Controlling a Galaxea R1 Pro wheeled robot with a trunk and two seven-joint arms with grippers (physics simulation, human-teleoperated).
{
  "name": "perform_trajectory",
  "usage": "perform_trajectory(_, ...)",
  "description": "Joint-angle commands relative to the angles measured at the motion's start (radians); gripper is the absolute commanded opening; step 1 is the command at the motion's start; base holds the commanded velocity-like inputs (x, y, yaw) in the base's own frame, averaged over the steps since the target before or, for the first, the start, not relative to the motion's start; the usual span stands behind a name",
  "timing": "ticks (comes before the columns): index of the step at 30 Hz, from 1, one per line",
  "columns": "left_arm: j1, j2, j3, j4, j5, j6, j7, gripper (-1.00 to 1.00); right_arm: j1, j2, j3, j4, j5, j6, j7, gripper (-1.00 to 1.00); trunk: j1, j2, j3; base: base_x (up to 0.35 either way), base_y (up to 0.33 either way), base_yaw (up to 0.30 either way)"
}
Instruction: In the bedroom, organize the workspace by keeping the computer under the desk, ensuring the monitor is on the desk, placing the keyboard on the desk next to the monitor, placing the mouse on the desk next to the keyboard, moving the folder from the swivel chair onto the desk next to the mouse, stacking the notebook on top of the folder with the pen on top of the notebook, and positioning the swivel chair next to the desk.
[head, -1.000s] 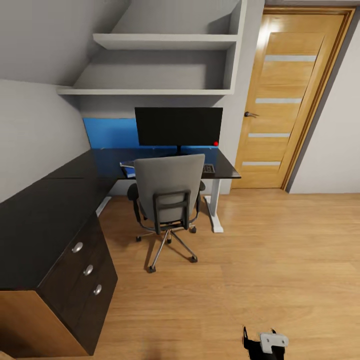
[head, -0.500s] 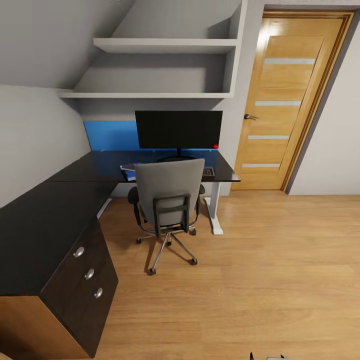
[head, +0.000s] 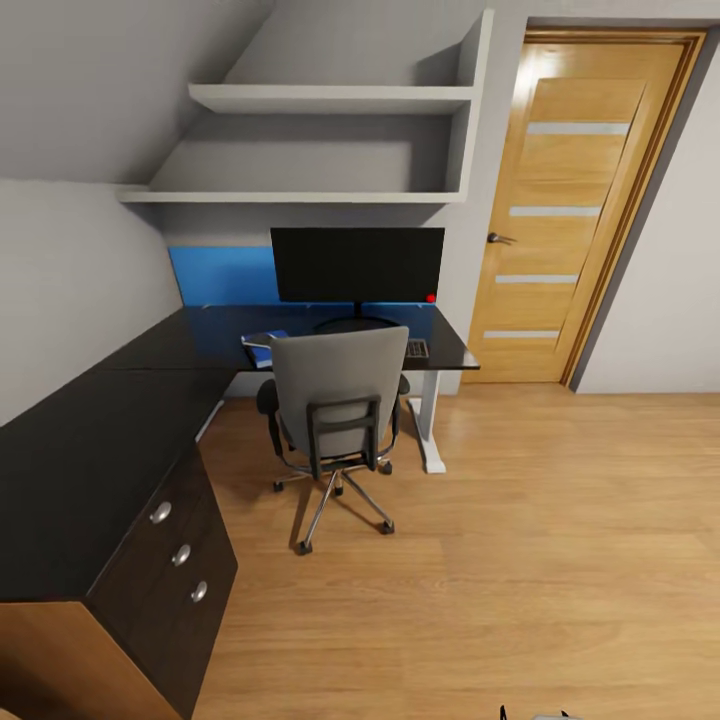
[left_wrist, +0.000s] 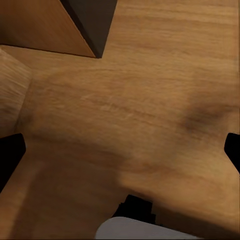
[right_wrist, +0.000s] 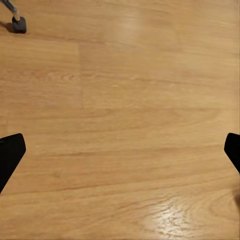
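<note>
Both grippers hang over bare wood floor (head: 560, 560), fingers spread wide, nothing between: left gripper (left_wrist: 120, 150), right gripper (right_wrist: 120, 155). Open floor lies right of the drawer unit (head: 175, 560), three handles. One swivel chair (head: 338, 400) faces the worktop (head: 90, 440); one blue folder (head: 262, 347), keyboard (head: 417, 348), monitor (head: 357, 264) on it. Door (head: 570, 200) beyond.

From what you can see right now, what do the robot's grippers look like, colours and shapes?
Little of them shows. The left gripper has two black fingers, flat with angled tips, at the picture's edges over the wood floor, plus a pale grey rounded part with a black piece on it. The right gripper has matching black fingers. No cables or markings are visible.
</note>
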Motion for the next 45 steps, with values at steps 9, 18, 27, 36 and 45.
perform_trajectory(9,0.019,0.000,-0.009,0.000,0.002,-0.002,0.006,1.00,-0.001,0.000,0.008,0.002,0.001,-0.001,-0.008,1.00,-0.035,0.063,0.027,0.000,0.000,0.000)
perform_trajectory(18,0.022,0.000,-0.009,0.000,0.002,-0.002,0.006,1.00,-0.001,0.000,0.008,0.002,0.001,-0.001,-0.008,1.00,-0.069,0.126,0.056,0.000,0.000,0.000)
perform_trajectory(27,0.022,-0.001,-0.009,0.000,0.002,-0.001,0.006,1.00,-0.001,0.000,0.008,0.002,0.001,-0.001,-0.008,1.00,-0.104,0.189,0.084,0.000,0.000,0.000)
perform_trajectory(36,0.022,-0.001,-0.009,0.000,0.002,0.000,0.006,1.00,-0.001,0.000,0.008,0.002,0.001,-0.001,-0.008,1.00,-0.138,0.252,0.112,0.000,0.000,0.000)
perform_trajectory(45,0.022,0.000,-0.009,0.000,0.004,0.002,0.014,1.00,-0.001,0.000,0.008,0.002,0.001,-0.001,-0.007,1.00,-0.173,0.315,0.140,0.000,0.000,0.000)
